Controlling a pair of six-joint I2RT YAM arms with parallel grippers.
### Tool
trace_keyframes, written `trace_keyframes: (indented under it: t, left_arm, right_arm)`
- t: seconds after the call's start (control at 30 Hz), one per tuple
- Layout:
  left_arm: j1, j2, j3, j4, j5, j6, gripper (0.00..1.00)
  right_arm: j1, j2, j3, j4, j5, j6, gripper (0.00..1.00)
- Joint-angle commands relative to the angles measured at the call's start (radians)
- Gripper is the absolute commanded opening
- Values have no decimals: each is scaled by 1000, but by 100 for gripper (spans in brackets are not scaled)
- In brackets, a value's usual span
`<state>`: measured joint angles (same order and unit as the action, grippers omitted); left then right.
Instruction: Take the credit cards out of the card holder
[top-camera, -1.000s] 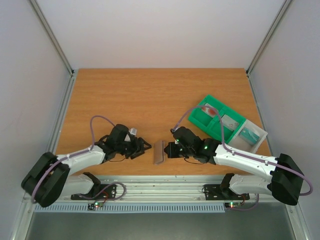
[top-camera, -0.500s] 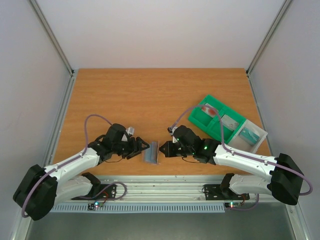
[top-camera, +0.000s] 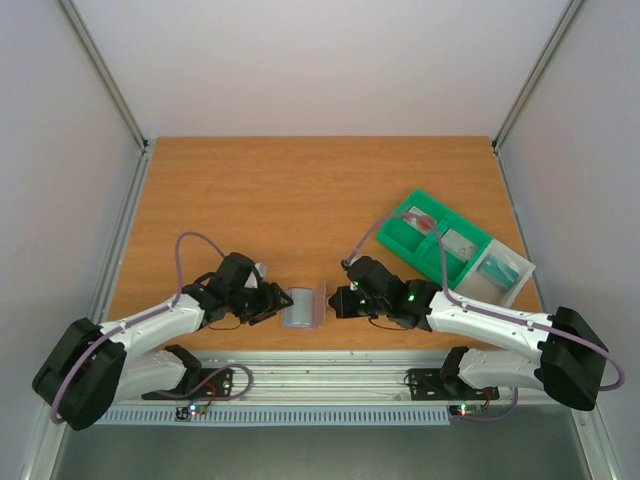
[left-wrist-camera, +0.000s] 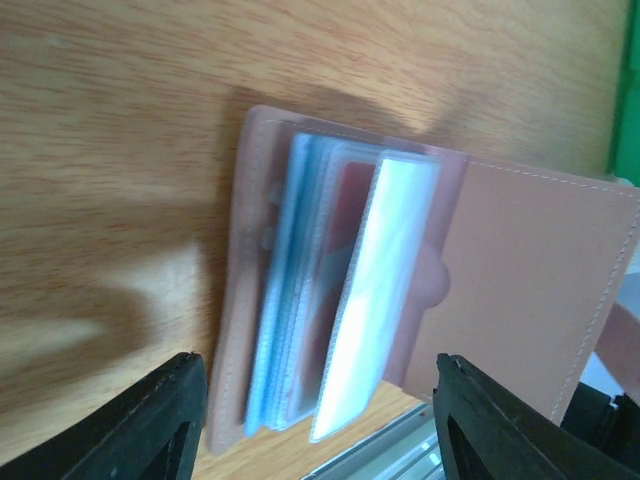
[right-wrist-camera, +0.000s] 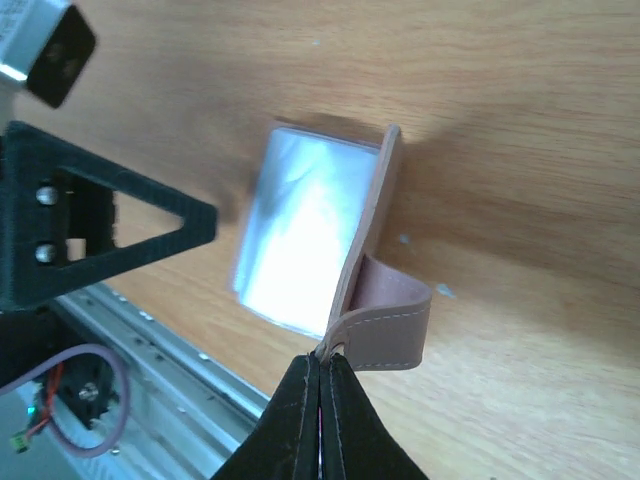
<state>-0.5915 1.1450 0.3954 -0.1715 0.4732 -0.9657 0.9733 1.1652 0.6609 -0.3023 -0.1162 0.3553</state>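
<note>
Wider than half a second back: the card holder shows a broad pale face to the overhead camera where a narrower blue-grey one showed before. It has stayed at the near edge of the table, between the two arms.

Right gripper: fingers pressed together, pinching the brownish-pink cover at its near corner, where a strap loops out. The cover stands on edge. A fan of clear plastic sleeves lies out from it over the wood, toward the other arm.

Left gripper: fingers spread apart and holding nothing, one on either side of the sleeve stack in its own camera. Whether they touch it cannot be told. Overhead it sits just beside the holder's left edge.

Credit cards are in the sleeves. One is reddish and the others pale blue or white, all blurred. None is out on the table.

Farther back on the right, well apart from the holder, is a green tray of compartments.
</note>
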Motion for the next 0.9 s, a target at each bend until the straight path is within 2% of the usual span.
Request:
trace_keyframes:
  t: [0.0, 0.1, 0.23, 0.87]
  left_arm:
    - [-4, -36, 23, -89, -81, 55, 62]
    - [-5, -56, 26, -138, -116, 71, 58]
    - [-5, -67, 10, -126, -127, 66, 54]
    - [-5, 122, -29, 115, -44, 23, 44]
  right_arm:
    - [-4, -21, -27, -62, 107, -35, 1]
    - [-6, -9, -42, -68, 160, -44, 1]
    - [-14, 22, -52, -63, 171, -53, 1]
    - [-38, 126, -109, 20, 176, -44, 1]
